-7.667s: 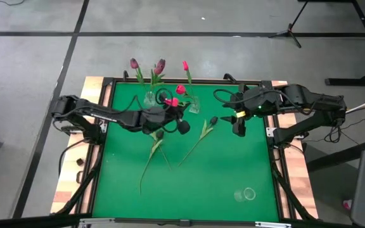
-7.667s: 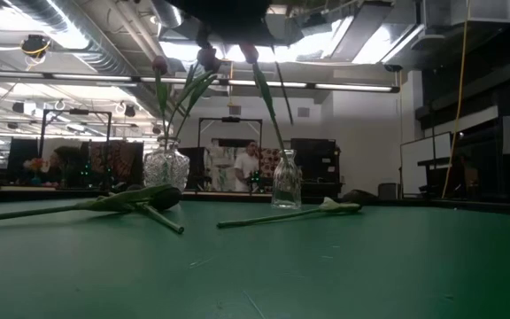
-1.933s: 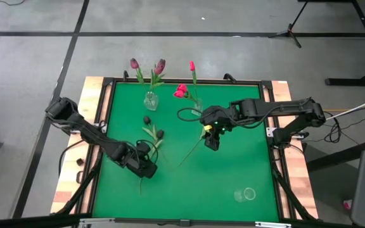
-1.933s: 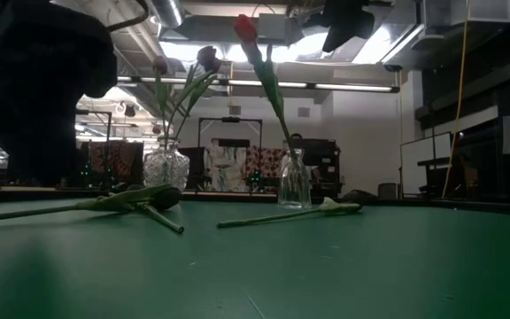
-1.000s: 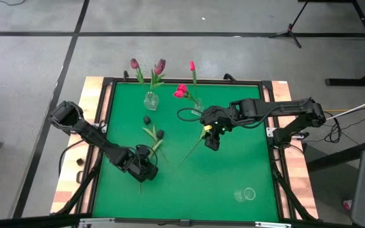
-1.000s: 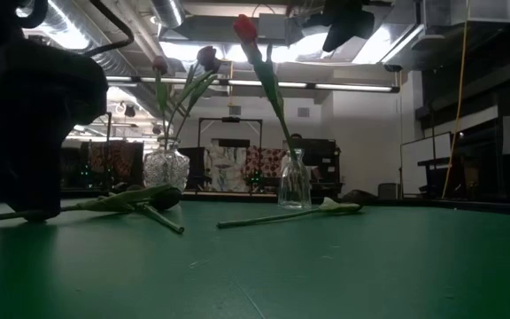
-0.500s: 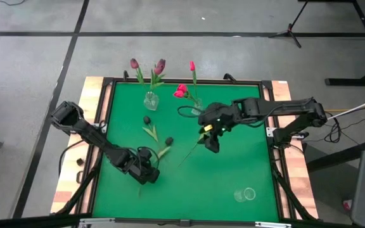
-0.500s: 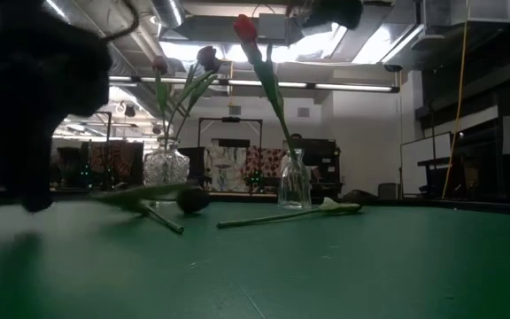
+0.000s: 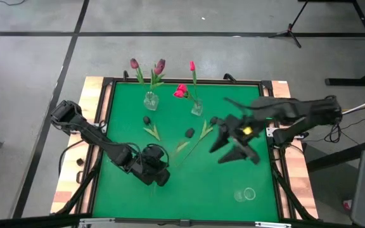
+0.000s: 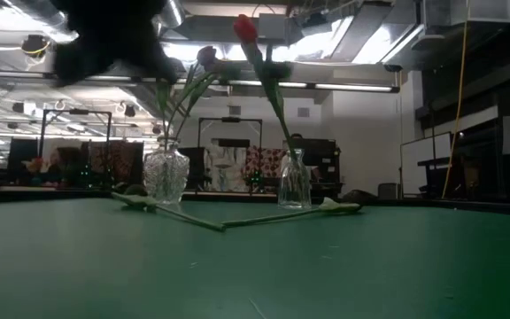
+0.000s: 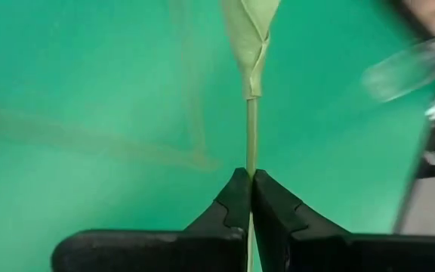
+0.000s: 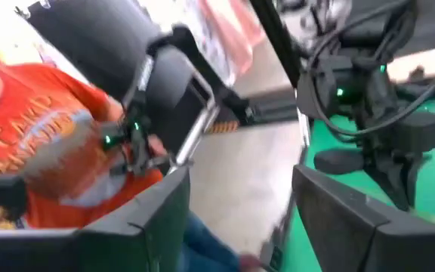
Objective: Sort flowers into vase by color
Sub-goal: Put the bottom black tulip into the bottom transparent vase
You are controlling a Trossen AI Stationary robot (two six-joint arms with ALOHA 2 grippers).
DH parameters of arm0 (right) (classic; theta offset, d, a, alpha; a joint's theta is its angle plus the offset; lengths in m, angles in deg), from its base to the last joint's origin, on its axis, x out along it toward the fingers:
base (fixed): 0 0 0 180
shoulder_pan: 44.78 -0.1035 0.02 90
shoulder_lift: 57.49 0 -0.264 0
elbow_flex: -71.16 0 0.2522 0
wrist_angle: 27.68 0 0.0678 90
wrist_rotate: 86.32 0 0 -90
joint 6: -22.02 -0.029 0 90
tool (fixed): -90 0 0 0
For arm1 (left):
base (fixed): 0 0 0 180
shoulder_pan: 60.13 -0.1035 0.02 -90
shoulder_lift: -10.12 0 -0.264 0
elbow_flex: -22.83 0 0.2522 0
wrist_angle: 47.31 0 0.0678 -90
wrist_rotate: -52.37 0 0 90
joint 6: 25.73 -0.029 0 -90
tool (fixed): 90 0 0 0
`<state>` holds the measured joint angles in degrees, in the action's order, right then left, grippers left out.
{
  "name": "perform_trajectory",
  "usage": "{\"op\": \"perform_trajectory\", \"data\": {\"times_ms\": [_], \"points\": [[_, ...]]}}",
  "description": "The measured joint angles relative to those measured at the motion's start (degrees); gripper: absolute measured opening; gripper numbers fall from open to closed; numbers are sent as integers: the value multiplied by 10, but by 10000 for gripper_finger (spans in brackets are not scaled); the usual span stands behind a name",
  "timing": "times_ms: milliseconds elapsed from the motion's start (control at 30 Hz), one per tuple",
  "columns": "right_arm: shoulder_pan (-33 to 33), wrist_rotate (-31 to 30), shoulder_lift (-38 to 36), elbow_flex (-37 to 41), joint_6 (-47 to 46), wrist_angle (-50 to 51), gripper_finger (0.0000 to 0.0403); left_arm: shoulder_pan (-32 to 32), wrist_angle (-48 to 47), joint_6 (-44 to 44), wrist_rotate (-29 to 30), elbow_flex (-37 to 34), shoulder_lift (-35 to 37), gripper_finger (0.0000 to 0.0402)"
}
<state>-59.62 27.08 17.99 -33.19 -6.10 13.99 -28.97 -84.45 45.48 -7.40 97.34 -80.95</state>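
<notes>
3 vases (image 9: 150,100); left hand (image 11: 249,198) pinches 1 stem (image 11: 251,128).

The high view looks straight down from well above, taking in the whole green felt-covered surface (image 9: 189,183) inside its wooden frame. The low view sits at surface height, looking level across the green felt to two clear glass vases (image 10: 166,175) and the room behind; both views share those vases (image 9: 150,100). The left wrist view looks from very close along its own black pincer (image 11: 249,198) onto the felt. The right wrist view faces outward past its dark fingers (image 12: 134,219) toward the surface's edge.
</notes>
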Motion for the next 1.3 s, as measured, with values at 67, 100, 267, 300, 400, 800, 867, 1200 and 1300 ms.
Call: {"op": "perform_trajectory", "data": {"times_ms": [67,100,267,300,400,800,867,1200,1300], "points": [[-33,-44,-19,0,-12,-20,234,-1,31,-76,30,20,0,2],[-49,-73,-29,-1,-13,-26,234,-1,59,-119,44,26,0,2],[-144,-218,-58,0,-1,-24,234,-6,276,-337,90,31,0,2],[-162,-241,-60,0,0,-24,234,-8,319,-373,92,32,0,2],[-216,-323,-67,0,-4,-23,234,-21,418,-456,92,32,-1,2],[-363,-466,-82,-5,60,-78,234,-117,647,-490,-12,32,-46,1],[-379,-474,-85,-9,74,-76,234,-126,678,-458,-34,32,-70,1],[-423,-474,-95,-10,93,-69,234,-124,577,-519,-139,269,-238,1],[-434,-475,-95,-10,93,-80,234,-119,516,-593,-139,370,-295,1]]}}
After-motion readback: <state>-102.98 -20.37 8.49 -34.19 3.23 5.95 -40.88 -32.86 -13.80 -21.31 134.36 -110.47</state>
